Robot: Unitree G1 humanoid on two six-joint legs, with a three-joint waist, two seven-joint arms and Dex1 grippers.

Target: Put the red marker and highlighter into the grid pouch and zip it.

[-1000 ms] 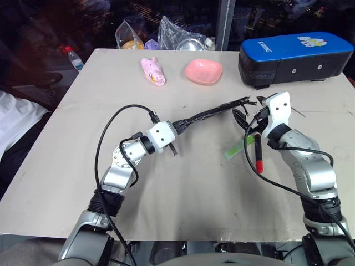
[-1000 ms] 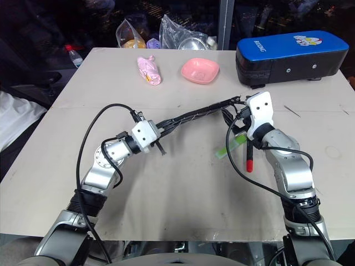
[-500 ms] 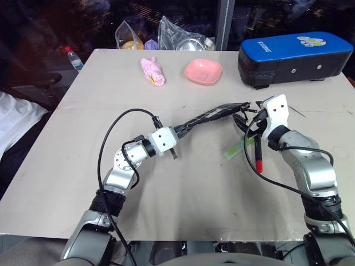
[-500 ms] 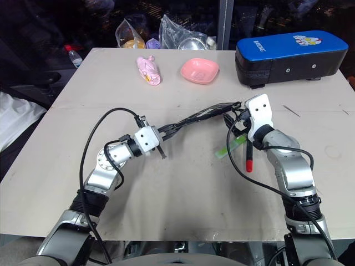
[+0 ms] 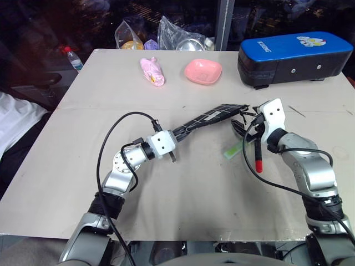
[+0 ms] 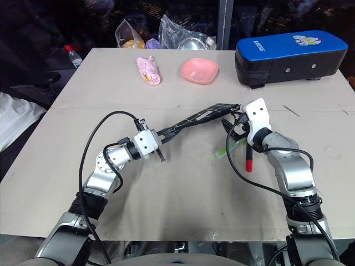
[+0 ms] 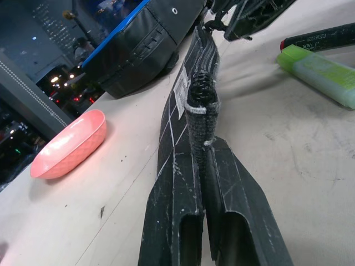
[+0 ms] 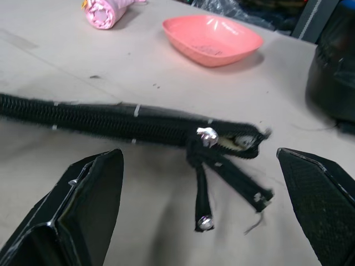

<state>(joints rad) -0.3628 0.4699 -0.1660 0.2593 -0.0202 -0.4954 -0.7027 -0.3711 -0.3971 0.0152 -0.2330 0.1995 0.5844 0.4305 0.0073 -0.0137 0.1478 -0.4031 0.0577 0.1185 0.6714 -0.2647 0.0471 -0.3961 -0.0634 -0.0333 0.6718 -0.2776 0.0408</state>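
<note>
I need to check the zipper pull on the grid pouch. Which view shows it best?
The right wrist view: the zipper pull sits between the open right fingers, straps dangling. The head views show the grid pouch small; the left wrist view shows its clamped end.

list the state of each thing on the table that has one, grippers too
grid pouch: held up on edge, zipper nearly all closed
left gripper: shut on the pouch's end
right gripper: open, at the zipper pull
red marker: lying on the table, outside the pouch
highlighter: lying beside the marker, capped
pink bowl: upright
</note>
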